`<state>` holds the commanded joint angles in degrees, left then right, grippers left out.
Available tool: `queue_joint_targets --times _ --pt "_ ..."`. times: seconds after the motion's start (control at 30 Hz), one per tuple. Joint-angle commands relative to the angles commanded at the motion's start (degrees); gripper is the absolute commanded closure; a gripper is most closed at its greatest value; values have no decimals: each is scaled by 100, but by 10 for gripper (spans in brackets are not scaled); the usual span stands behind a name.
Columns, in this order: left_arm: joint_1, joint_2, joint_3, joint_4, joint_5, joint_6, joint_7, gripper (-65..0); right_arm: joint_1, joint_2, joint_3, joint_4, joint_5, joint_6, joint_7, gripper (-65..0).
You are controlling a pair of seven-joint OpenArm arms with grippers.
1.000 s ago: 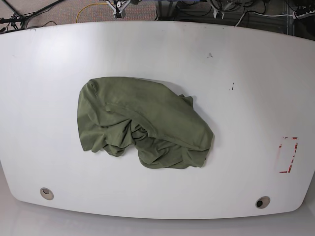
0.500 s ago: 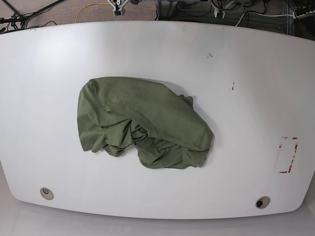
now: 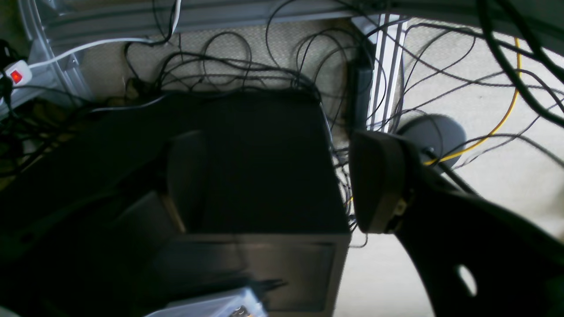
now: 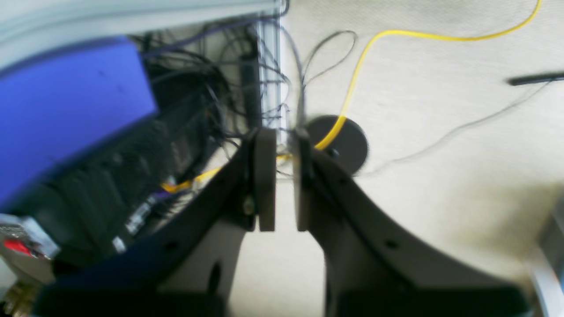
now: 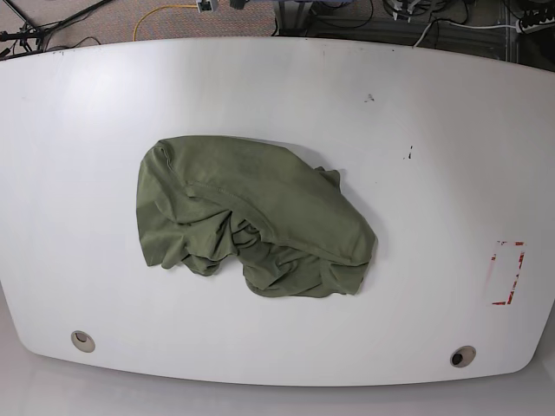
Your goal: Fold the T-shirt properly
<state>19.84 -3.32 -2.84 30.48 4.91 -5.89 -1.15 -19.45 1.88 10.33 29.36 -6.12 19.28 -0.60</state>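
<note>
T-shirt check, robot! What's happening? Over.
Right gripper nearly closed, empty, off table. Left gripper unclear. T-shirt crumpled, unfolded on table. Nothing blocking.

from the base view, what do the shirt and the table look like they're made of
The shirt looks like soft knit cloth, probably cotton, matte olive green: it lies crumpled in limp folds and wrinkles with no shine. The table looks like a hard, smooth white top, perhaps laminate or painted board: flat, faintly glossy, with small dark scuffs. The core cannot be told.

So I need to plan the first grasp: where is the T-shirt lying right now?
In the base view the T-shirt lies crumpled in a heap on the white table, slightly left of centre, well away from the red-marked rectangle near the right edge.
</note>
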Motion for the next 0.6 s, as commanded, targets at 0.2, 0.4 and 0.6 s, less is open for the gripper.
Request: queue_joint_targets --times 0.2,0.4,0.6 --pt "-135 6 -9 -199 1 6 -39 -451 261 8 34 -310 4 -42 3 -61" --pt "-211 0 -8 -28 18 0 -62 -452 461 65 93 -441 0 -19 58 -66" --pt "-160 5 13 222 35 -3 -97 -450 382 48 86 -336 -7 -15 34 -95"
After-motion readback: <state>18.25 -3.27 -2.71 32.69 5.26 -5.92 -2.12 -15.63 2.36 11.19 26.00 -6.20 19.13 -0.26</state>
